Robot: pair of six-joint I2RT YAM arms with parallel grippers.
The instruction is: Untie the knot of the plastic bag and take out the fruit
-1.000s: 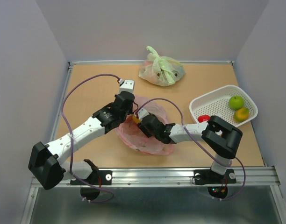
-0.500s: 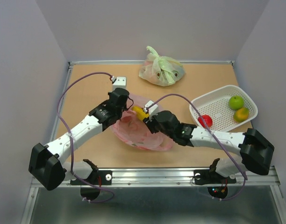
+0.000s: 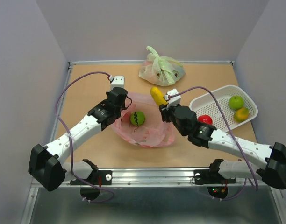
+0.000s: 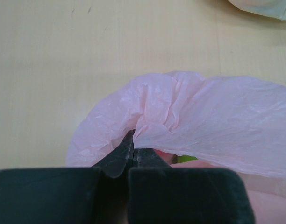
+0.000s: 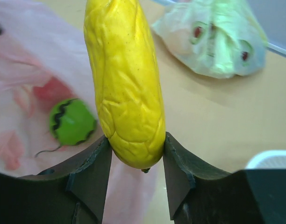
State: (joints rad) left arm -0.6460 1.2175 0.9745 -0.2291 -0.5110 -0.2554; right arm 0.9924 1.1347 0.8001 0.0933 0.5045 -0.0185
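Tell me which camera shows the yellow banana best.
The right wrist view: the wrinkled yellow toy banana fills the frame, its end clamped in the right gripper. The top external view shows it small, beside the crinkly pink plastic bag. The left wrist view misses it.

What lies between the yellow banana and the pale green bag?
Nothing: the top view shows only bare table between the banana, held by the right gripper, and the pale green bag.

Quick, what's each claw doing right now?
Left claw: shut, pinching the rim of the pink plastic bag.
Right claw: shut on the banana.
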